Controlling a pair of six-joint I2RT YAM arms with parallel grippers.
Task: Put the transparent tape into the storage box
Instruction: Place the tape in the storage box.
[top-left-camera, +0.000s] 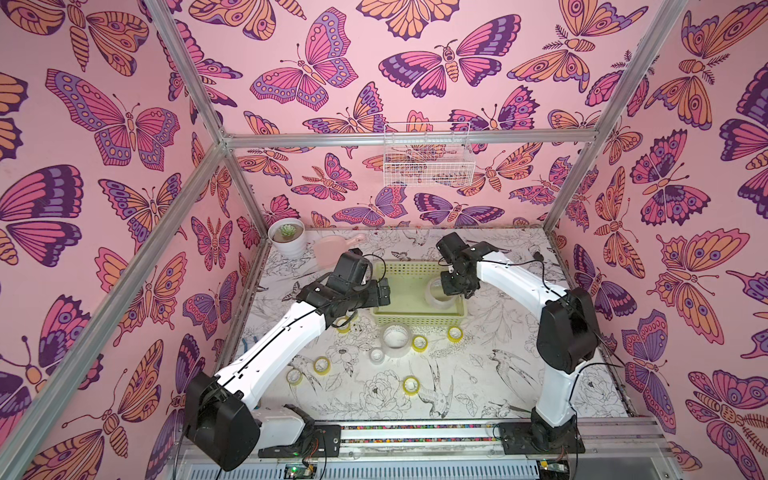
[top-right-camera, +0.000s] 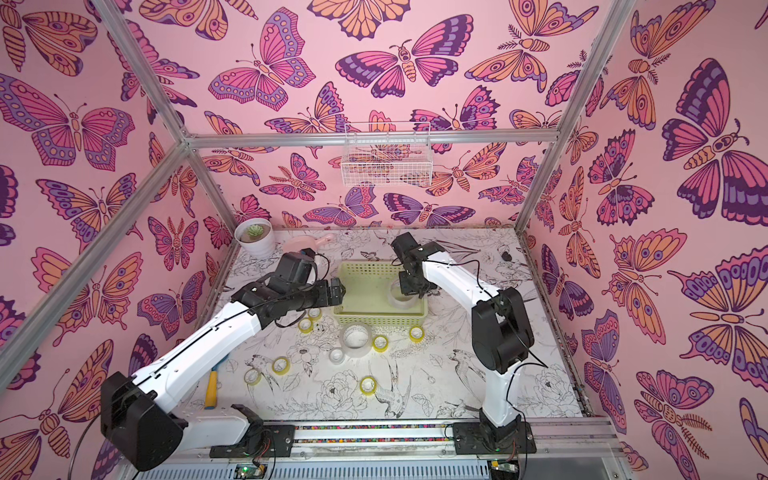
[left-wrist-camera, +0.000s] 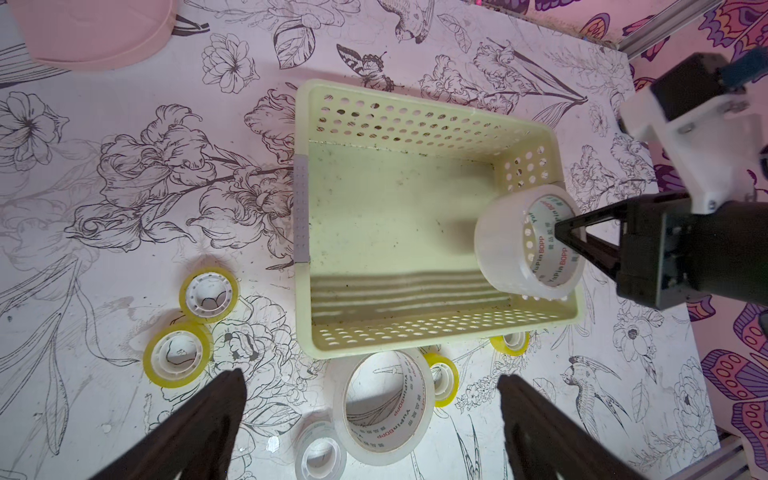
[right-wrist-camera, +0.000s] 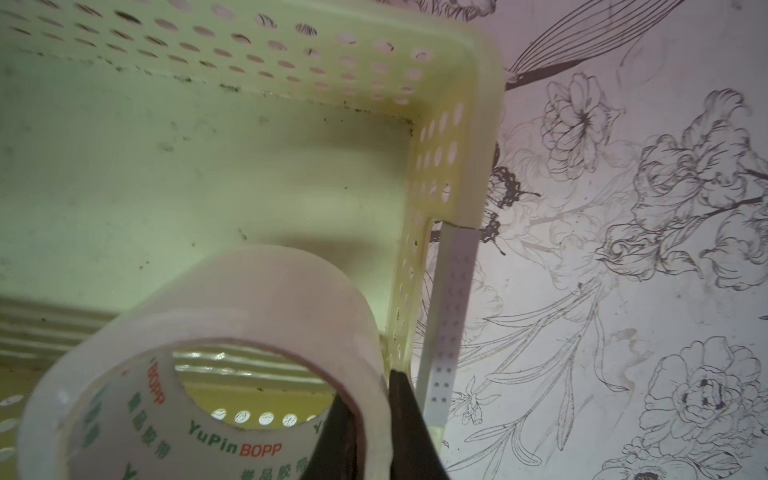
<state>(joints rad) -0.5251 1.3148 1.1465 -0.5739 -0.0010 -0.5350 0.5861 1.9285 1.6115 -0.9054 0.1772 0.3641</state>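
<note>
Left arm (top-left-camera: 266, 349): stretched forward and inward, wrist tilted downward.
Left gripper (top-left-camera: 384, 292): jaws spread wide, nothing held.
Right arm (top-left-camera: 511, 274): elbow raised, forearm reached inward, wrist bent downward.
Right gripper (left-wrist-camera: 565, 235): pinched on the wall of the transparent tape (left-wrist-camera: 507, 245), one finger set inside the core.

Lab robot cell with aluminium frame (top-left-camera: 311, 140) and printed walls (top-left-camera: 374, 62)
</note>
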